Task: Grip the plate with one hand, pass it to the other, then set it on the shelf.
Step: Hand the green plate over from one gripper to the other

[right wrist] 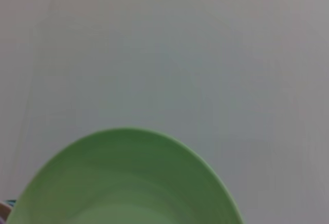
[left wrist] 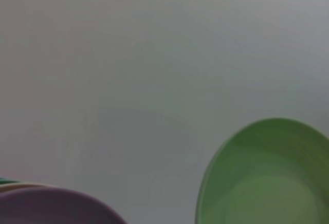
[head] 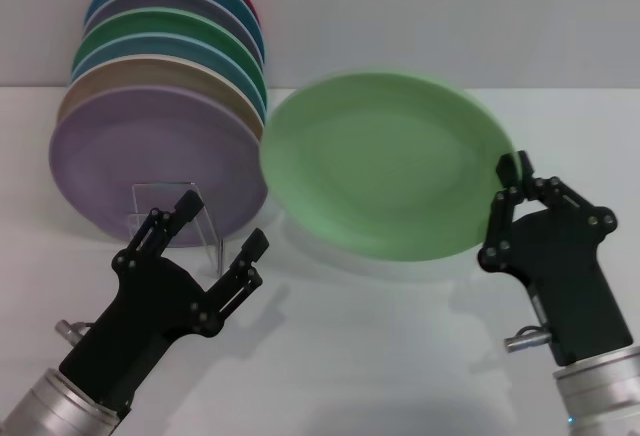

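Right end effector [head: 517, 178] closed on the right rim of the plate [head: 385, 161], fingers [head: 514, 169] pinching the edge, black body below it at the right side of the head view. Holds the pale mint-green plate up above the white desk [head: 400, 356], tilted, with its face turned to the camera and a soft shadow under it. In the right wrist view only the upper arc of the plate [right wrist: 126, 178] against a plain pale background; own fingers not seen there. Left end effector [head: 222, 224] spread wide, holding nothing, low at the left of the head view, just in front of the shelf [head: 170, 211] and apart from the plate. In the left wrist view the plate [left wrist: 267, 175] at one side and the rim of the lavender plate [left wrist: 51, 206] at the other. Shelf as a thin clear wire rack standing on the desk, its looped front in front of the lavender plate [head: 150, 161]. Behind that, a row of coloured plates [head: 175, 51] standing on edge, one behind another: beige, blue, darker green, grey-purple, teal, red. Mint plate just beside this row, to its right, not on the shelf.
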Action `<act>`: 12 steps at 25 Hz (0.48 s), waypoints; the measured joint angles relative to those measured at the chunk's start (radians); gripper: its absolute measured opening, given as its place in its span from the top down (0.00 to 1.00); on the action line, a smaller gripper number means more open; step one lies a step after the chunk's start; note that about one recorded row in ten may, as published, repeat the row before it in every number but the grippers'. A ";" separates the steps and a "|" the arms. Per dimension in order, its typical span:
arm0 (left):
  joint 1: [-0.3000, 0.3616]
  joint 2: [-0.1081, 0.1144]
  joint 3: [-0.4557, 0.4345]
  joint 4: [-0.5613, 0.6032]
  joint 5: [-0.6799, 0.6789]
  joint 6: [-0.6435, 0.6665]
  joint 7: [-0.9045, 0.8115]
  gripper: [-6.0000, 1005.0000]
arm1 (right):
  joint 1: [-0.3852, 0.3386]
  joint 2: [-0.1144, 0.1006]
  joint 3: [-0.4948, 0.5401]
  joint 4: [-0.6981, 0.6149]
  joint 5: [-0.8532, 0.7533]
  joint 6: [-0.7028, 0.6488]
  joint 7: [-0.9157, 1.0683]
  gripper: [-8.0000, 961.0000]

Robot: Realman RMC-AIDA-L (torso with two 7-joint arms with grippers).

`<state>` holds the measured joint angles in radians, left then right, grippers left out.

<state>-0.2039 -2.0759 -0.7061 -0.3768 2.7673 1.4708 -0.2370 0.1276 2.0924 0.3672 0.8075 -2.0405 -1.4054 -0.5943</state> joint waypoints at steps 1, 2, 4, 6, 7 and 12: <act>-0.001 0.000 -0.002 -0.001 0.000 -0.006 0.000 0.19 | -0.001 0.000 -0.012 0.013 0.011 -0.001 -0.031 0.97; -0.002 0.001 -0.005 -0.003 0.000 -0.016 0.000 0.19 | -0.002 0.000 -0.024 0.026 0.020 -0.001 -0.062 0.97; -0.007 0.003 -0.013 -0.011 0.000 -0.051 0.000 0.19 | -0.005 0.000 -0.050 0.058 0.038 -0.002 -0.122 0.96; -0.011 0.003 -0.013 -0.011 0.000 -0.057 0.000 0.19 | -0.007 0.000 -0.062 0.068 0.045 -0.003 -0.145 0.96; -0.016 0.004 -0.014 -0.011 0.000 -0.064 0.000 0.19 | -0.008 0.000 -0.072 0.073 0.052 -0.003 -0.162 0.96; -0.034 0.004 -0.022 -0.011 -0.001 -0.082 0.001 0.19 | -0.005 0.000 -0.113 0.089 0.092 -0.007 -0.223 0.96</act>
<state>-0.2379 -2.0720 -0.7281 -0.3880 2.7662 1.3888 -0.2363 0.1231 2.0923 0.2547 0.8961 -1.9486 -1.4123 -0.8169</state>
